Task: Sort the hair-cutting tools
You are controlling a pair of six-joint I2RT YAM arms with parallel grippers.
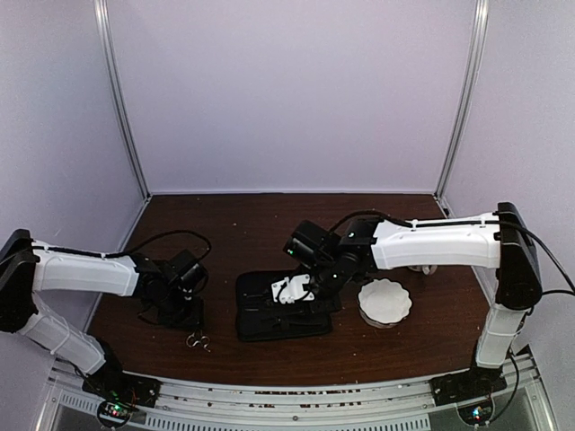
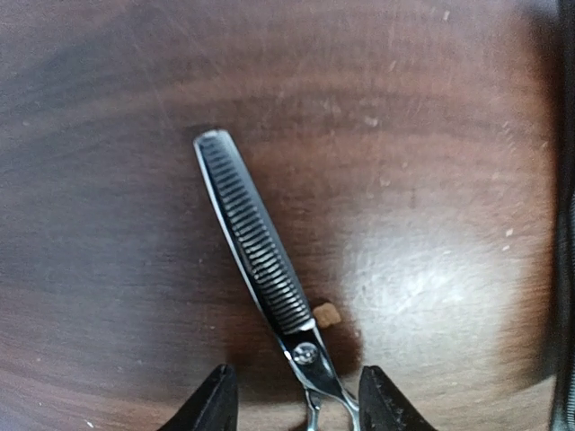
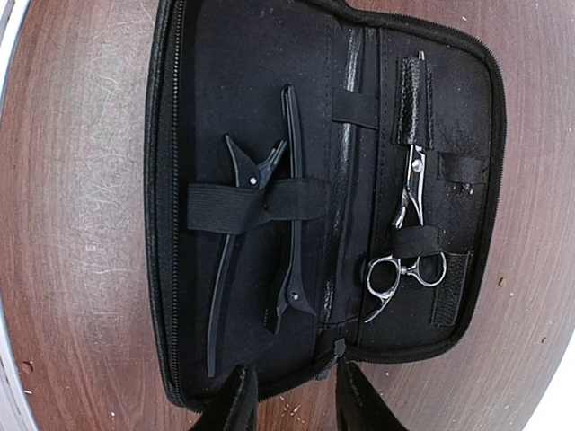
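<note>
A silver thinning scissors (image 2: 256, 247) lies flat on the wooden table, its toothed blade pointing away. My left gripper (image 2: 296, 388) is open and straddles its shank just behind the pivot, with a gap only on the left side. From above its finger rings (image 1: 198, 340) stick out below the left gripper (image 1: 187, 314). A second silver scissors (image 3: 406, 224) is strapped into the right half of the open black case (image 3: 243, 90). Two black clips (image 3: 229, 269) (image 3: 289, 144) sit under an elastic band in the left half. My right gripper (image 3: 296, 395) hangs open over the case's near edge, holding nothing.
The open black case (image 1: 269, 319) lies at mid-table. To its right stands a white scalloped bowl (image 1: 384, 303). A small tan crumb (image 2: 327, 314) lies beside the scissors' pivot. White walls and metal posts enclose the table.
</note>
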